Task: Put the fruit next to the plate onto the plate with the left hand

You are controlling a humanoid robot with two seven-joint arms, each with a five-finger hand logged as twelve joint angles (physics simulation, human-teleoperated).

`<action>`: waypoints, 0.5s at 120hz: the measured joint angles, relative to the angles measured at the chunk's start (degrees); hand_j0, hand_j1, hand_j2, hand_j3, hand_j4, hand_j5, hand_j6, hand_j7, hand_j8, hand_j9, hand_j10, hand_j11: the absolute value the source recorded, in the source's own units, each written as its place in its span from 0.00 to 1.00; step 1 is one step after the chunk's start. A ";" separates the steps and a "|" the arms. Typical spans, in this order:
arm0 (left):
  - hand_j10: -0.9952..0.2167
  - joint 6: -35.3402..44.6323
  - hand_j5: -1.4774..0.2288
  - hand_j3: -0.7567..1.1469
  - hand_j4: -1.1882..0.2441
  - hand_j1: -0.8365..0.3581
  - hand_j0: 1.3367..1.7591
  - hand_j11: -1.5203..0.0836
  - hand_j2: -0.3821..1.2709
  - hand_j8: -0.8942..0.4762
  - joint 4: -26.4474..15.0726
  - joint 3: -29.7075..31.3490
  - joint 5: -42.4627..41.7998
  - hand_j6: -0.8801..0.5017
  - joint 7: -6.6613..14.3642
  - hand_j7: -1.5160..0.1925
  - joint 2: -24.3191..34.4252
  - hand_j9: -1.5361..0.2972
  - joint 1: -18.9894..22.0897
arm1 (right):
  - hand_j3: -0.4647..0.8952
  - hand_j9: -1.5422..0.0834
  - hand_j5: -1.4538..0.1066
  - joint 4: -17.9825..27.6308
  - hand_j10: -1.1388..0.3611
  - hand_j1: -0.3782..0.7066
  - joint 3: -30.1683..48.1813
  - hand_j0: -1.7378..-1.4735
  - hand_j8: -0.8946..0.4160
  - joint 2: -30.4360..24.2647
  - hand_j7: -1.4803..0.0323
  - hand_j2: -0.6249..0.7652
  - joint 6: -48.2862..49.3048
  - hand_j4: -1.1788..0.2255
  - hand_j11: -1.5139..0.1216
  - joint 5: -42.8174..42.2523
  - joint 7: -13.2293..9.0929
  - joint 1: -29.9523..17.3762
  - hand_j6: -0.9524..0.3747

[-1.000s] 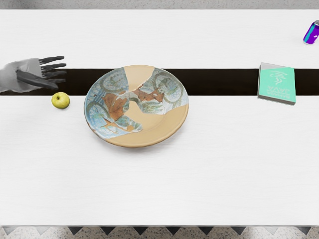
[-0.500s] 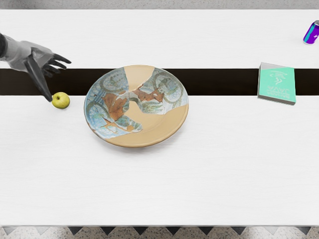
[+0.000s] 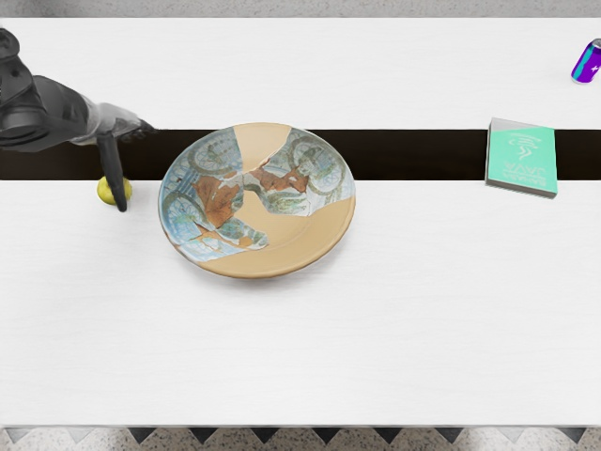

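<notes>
Left hand (image 3: 120, 132) sits in the upper left of the frame, on a dark grey forearm that slopes in from the left edge. It is turned palm-down over the far side of the small yellow-green apple (image 3: 103, 191). One long dark digit (image 3: 114, 174) points straight down across the front of the fruit, its tip reaching the white tabletop (image 3: 376, 329) just below it. The other fingers (image 3: 143, 127) point right over the black strip (image 3: 423, 155) that crosses the table. The digits stand apart and are not clamped on the fruit.

The apple lies on the table just left of the large round ceramic plate (image 3: 282, 268), which has a tan rim and a blue and orange pattern. The two sit near each other without touching.

Half a second ago the hand was higher and further left, with its downward digit ending at the apple's left edge. Now the arm has swung in and the digit covers the fruit's middle. The apple and plate have not moved.

A teal book (image 3: 521, 158) lies at the right. A purple can (image 3: 587, 61) is in the upper right corner.
</notes>
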 joint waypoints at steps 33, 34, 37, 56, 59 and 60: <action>0.81 9.84 0.86 0.40 0.82 0.99 0.76 0.94 0.23 0.65 0.02 4.41 6.66 0.63 0.01 0.88 -2.28 0.83 1.56 | 0.34 0.93 0.92 0.00 0.75 0.05 0.00 0.30 0.67 0.00 0.96 0.45 0.00 0.83 0.91 -0.01 0.00 0.04 0.70; 0.81 10.16 0.86 0.40 0.82 0.99 0.76 0.94 0.23 0.65 0.02 4.45 6.71 0.63 0.01 0.88 -2.29 0.83 1.71 | 0.34 0.93 0.92 0.00 0.75 0.05 0.00 0.30 0.67 0.00 0.96 0.45 0.00 0.83 0.91 -0.01 0.00 0.04 0.70; 0.81 11.26 0.86 0.40 0.82 0.99 0.76 0.94 0.23 0.65 0.03 4.57 6.83 0.63 0.01 0.88 -2.30 0.83 1.86 | 0.34 0.93 0.92 0.00 0.75 0.05 0.00 0.30 0.67 0.00 0.96 0.45 0.00 0.83 0.91 0.00 0.00 0.04 0.70; 0.79 17.58 0.84 0.40 0.80 0.95 0.76 0.92 0.24 0.62 0.21 5.16 8.01 0.61 0.02 0.86 -2.30 0.81 4.84 | 0.34 0.93 0.92 0.00 0.75 0.05 0.00 0.30 0.67 0.00 0.96 0.45 0.00 0.83 0.91 -0.01 0.00 0.05 0.70; 0.78 18.50 0.83 0.40 0.79 0.95 0.76 0.91 0.24 0.61 0.26 5.20 8.51 0.60 0.02 0.85 -2.34 0.80 5.06 | 0.34 0.93 0.92 0.00 0.75 0.05 0.00 0.30 0.67 0.00 0.96 0.45 0.00 0.83 0.91 -0.01 0.00 0.05 0.70; 0.78 18.76 0.83 0.40 0.79 0.94 0.76 0.91 0.24 0.61 0.28 5.21 8.65 0.60 0.02 0.85 -2.36 0.80 5.10 | 0.34 0.93 0.92 0.00 0.75 0.05 0.00 0.30 0.67 0.00 0.96 0.45 0.00 0.83 0.91 -0.01 0.00 0.05 0.70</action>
